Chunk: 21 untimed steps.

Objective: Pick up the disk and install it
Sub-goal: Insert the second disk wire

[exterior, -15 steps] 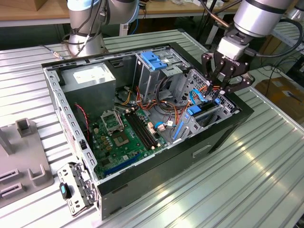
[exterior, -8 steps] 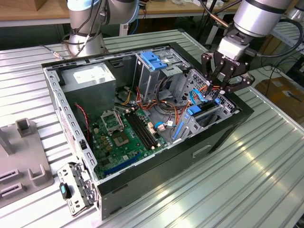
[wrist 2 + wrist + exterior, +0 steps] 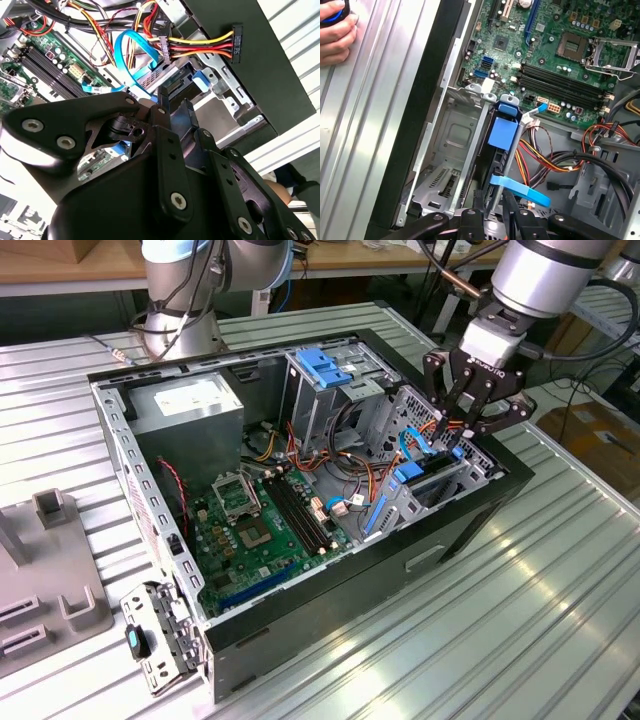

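The disk (image 3: 425,480) stands on edge, tilted, in the drive bay at the front corner of the open computer case (image 3: 300,640), on the exterior view's right. Its bright blue carrier (image 3: 502,132) and dark thin edge run away from my fingers in the first wrist view. My gripper (image 3: 462,435) comes down from above with its fingers part open around the disk's upper end. Both wrist views show the gripper (image 3: 493,200) (image 3: 175,102) straddling that edge. The lower part of the disk is hidden inside the bay.
A grey metal bay wall (image 3: 450,135) lies beside the disk. Light-blue data cable (image 3: 125,50) and red-yellow power wires (image 3: 200,45) hang close to my fingers. A grey cage with blue latch (image 3: 325,365) stands behind. A hand (image 3: 335,35) rests on the ribbed table (image 3: 520,610).
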### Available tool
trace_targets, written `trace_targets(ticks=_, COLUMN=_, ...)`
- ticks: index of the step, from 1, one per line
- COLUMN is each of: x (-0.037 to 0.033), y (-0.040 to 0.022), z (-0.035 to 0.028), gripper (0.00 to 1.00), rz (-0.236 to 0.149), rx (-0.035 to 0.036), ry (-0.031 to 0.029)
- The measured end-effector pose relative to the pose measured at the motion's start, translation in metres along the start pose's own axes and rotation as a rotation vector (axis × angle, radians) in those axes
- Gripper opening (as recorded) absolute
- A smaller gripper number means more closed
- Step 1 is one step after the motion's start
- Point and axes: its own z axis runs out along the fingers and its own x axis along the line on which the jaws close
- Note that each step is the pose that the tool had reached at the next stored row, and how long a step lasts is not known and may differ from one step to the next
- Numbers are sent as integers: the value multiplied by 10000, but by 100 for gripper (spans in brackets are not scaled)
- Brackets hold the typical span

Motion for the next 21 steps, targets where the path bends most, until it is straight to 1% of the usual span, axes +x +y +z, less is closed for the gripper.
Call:
trace_targets(ticks=5, x=-2, y=-17, z=-20, gripper=30, rz=-332, rx=8, ry=2)
trace_targets(ticks=10, x=10, y=-67, z=-60, gripper=30, rz=-725, rx=17, ry=5)
trace_targets(ticks=16, x=26, y=-116, z=-68, gripper=30, rz=-902, rx=22, ry=4)
trace_targets(ticks=19, x=41, y=-160, z=-68, gripper=30, rz=-928, rx=21, ry=5)
trace_targets(ticks=21, x=56, y=-204, z=-68, gripper=30, rz=-938, rx=20, ry=4)
